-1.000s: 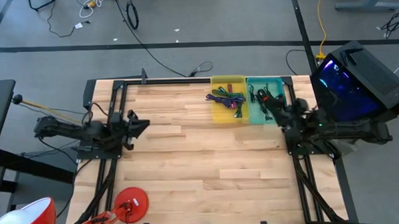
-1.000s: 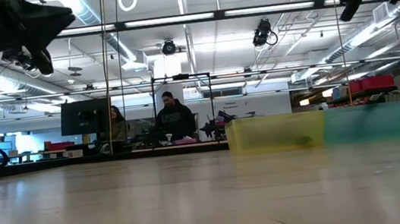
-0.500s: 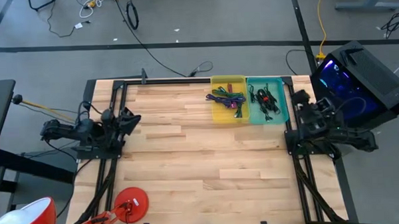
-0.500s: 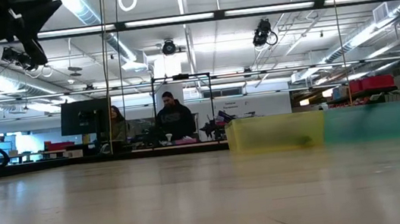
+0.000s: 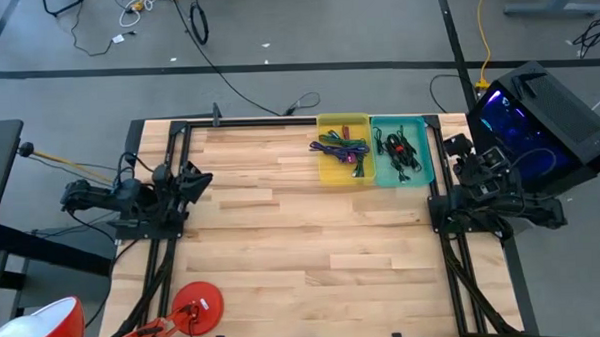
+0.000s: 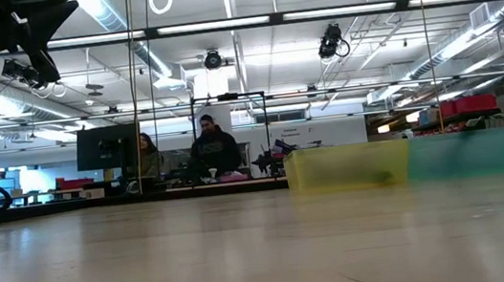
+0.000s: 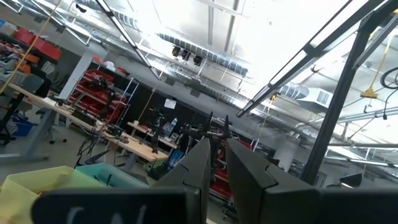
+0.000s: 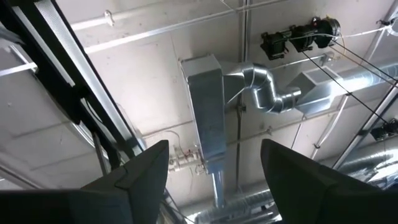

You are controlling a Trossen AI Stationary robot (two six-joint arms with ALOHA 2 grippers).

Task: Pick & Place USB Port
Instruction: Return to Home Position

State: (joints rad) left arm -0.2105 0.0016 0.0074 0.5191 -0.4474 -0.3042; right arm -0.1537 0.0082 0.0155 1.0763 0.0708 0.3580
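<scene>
Black cable [image 5: 399, 150] is lying in the blue bin [image 5: 400, 119] at the far edge of the table [image 5: 302, 238], touching the yellow bin [image 5: 343, 118] that's got purple and green cables [image 5: 341, 147] in it. Left gripper [image 5: 196, 180] hangs over the table's left side, fingers pretty much together. Right gripper [image 5: 457, 146] sits by the right edge, just beside the blue bin, aimed up at the ceiling, fingers wide apart.
</scene>
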